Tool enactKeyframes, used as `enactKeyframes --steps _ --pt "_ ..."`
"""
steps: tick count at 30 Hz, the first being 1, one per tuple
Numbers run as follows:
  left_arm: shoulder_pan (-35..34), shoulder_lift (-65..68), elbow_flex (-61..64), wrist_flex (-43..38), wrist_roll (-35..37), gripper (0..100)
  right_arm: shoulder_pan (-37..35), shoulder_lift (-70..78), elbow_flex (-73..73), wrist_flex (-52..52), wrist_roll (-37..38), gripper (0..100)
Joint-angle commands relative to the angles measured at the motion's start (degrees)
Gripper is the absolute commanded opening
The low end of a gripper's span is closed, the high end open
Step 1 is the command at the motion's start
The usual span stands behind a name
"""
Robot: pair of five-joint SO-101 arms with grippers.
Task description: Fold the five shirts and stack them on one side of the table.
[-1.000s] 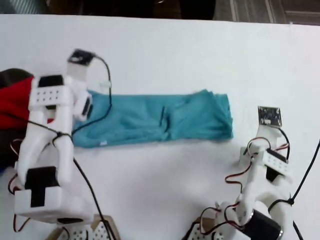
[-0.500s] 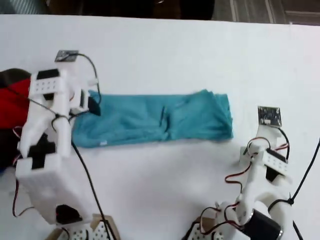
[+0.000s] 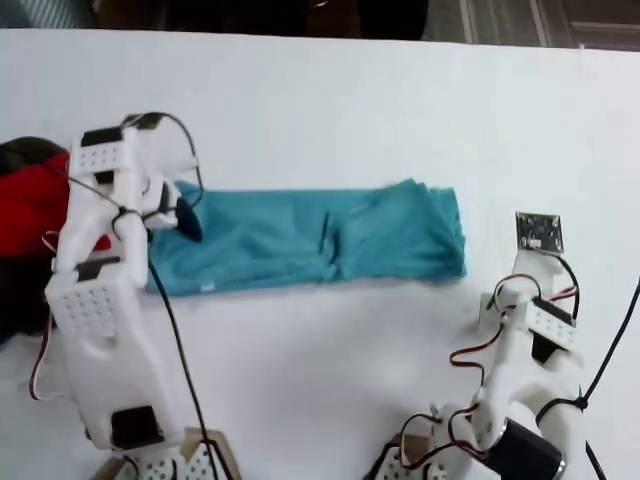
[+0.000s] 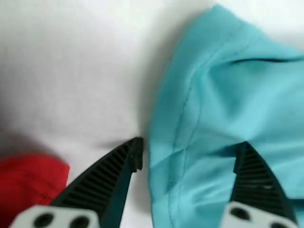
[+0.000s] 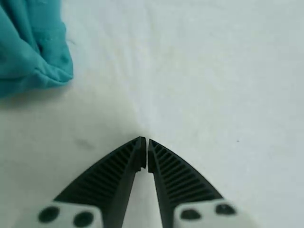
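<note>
Now, just off the left end of the teal shirt (image 3: 310,240): a bunched red garment (image 3: 30,205), probably set aside for its own turn. At that same left end: the left tool (image 4: 190,145), jaws spread wide and straddling the stitched hem, one over bare white surface (image 3: 350,110) just outside the edge, the other over the cloth. Placed so, seemingly, to pinch the end and carry it across for the next fold. Nothing clamped yet. Shirt itself laid out as a long narrow band. Beyond its right end, apart from it: the right tool (image 5: 146,142), jaws pressed together on nothing, likely parked to leave room.
</note>
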Motion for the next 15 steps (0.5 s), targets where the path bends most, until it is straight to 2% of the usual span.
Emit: enactKeyframes --steps 1,4,7,9,15 --pt "0.09 2.02 -4.09 2.73 -5.45 27 -0.57 -2.15 -0.09 -0.75 -0.18 2.1" --pt "0.97 3.96 -6.55 4.22 -8.97 19 -0.57 -2.15 -0.09 -0.75 -0.26 2.1" --pt "2.29 6.07 -8.92 5.54 -9.32 2 -0.57 -2.15 -0.09 -0.75 -0.26 2.1" --pt "3.16 7.38 -10.51 6.77 -9.49 4 -0.57 -2.15 -0.09 -0.75 -0.26 2.1" --pt "6.15 7.47 -17.89 12.13 -8.62 3 -0.57 -2.15 -0.09 -0.75 -0.26 2.1"
